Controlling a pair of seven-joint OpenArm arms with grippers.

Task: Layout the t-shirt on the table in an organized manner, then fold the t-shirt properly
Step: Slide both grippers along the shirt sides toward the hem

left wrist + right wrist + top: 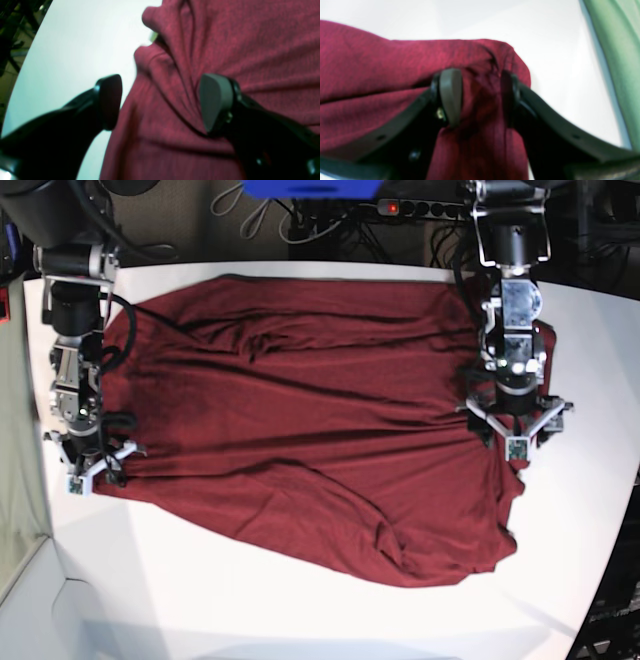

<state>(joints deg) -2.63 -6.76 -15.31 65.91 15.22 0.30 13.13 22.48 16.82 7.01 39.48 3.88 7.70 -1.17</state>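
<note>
1. My left gripper (160, 102): jaws spread wide. One pad stands over bare table (75, 50), the other over a bunched ridge of the t-shirt (225, 50). The cloth's side edge runs up between them. Nothing is pinched; whether the pad on the cloth presses it, I cannot tell.

2. My right gripper (480, 97): jaws part-closed on a gathered fold of the t-shirt, which fills the gap from pad to pad and hangs down toward the wrist. I read this as a pinch on the cloth.

3. Position of the garment: in the base view the t-shirt (300, 410) lies spread across most of the table (200, 600), with one of my grippers at each of its two side edges.

4. Progress, my judgement: laying out is under way, not finished. Long creases run across the cloth, and the near edge sags into a rumpled lobe toward my left jaws. No fold has been made. Flattening and all folding remain.

5. Hard to make out: sleeves and collar cannot be picked out, so I cannot say which end is the hem. Both wrist views are blurred. A green surface beyond my right jaws is cut off and unidentified.
</note>
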